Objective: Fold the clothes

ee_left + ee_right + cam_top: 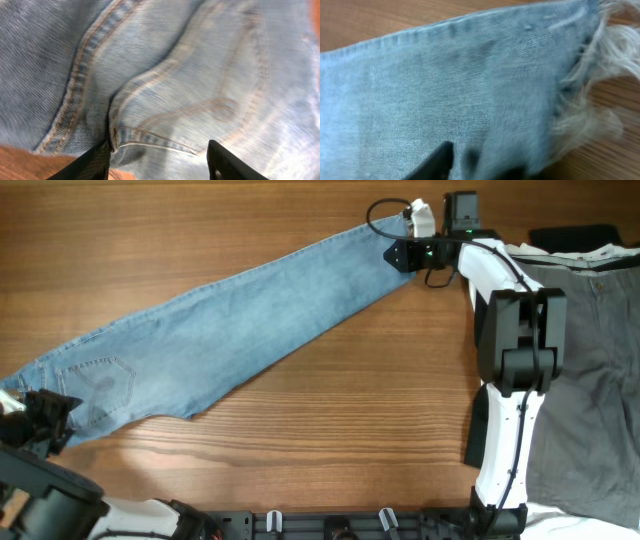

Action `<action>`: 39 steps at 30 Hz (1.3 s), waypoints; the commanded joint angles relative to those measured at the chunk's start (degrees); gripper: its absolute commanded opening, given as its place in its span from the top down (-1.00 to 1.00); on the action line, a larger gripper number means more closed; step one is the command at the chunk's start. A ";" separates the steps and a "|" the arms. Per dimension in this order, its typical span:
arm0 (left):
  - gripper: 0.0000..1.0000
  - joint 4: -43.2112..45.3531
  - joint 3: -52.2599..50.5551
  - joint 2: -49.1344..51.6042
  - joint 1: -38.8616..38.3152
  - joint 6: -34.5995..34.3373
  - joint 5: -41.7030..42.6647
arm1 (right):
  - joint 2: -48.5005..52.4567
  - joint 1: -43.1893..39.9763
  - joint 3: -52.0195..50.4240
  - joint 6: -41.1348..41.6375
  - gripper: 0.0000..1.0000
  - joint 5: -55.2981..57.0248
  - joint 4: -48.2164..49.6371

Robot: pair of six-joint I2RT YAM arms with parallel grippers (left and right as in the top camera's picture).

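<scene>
The light blue jeans [230, 320] lie flat on the wooden table, doubled lengthwise, running diagonally from the waist at lower left to the frayed hem [420, 218] at upper right. My left gripper [45, 425] is at the waist end. In the left wrist view its fingers [160, 162] are part open and straddle the denim edge below the stitched back pocket [200, 100]. My right gripper [402, 253] is at the hem end. In the right wrist view its fingers [480, 167] pinch a raised fold of the leg [445, 85] beside the white fray [605, 65].
A grey garment [590, 380] lies spread at the right edge, partly under the right arm [515, 340]. A dark item [575, 232] sits at the top right corner. The rail of the arm bases [330, 525] runs along the front edge.
</scene>
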 commanded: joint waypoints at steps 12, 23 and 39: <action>-0.11 -1.75 -0.42 -13.20 -0.37 2.78 4.22 | -19.41 -14.97 -0.48 7.34 0.92 3.19 -3.10; -0.16 -8.57 3.93 -23.98 -12.04 2.84 10.62 | -39.34 -3.43 -0.37 20.63 0.92 -2.95 -6.05; -0.16 -17.46 17.27 -44.35 -25.03 -8.13 16.37 | -19.69 37.16 -0.44 26.14 0.88 10.08 0.68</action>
